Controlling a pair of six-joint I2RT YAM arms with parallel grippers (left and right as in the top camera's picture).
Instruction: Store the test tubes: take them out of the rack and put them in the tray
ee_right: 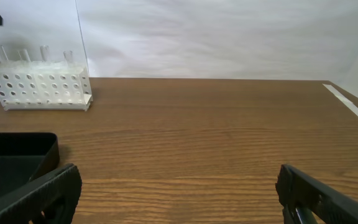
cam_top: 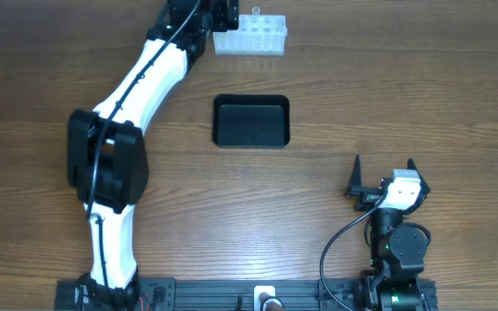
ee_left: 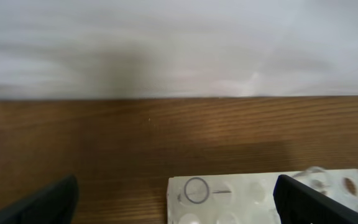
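Note:
The white perforated rack [cam_top: 251, 36] stands at the table's far edge, with clear test tubes [ee_right: 23, 55] sticking up from it. My left gripper [cam_top: 221, 17] hovers over the rack's left end and is open. In the left wrist view the rack top [ee_left: 253, 193] lies between the spread fingers [ee_left: 48, 202], and a tube mouth [ee_left: 196, 190] shows in one hole. The black tray [cam_top: 251, 121] sits mid-table in front of the rack, with nothing in it. My right gripper [cam_top: 383, 177] stands open near the right arm's base, holding nothing, far from the rack [ee_right: 40, 89] and tray [ee_right: 11, 163].
A white wall [ee_left: 179, 43] rises just behind the rack. A strip of pale tape [ee_right: 353, 106] marks the wood table at the far right. Bare wood [cam_top: 422, 86] lies to the right of the tray and rack.

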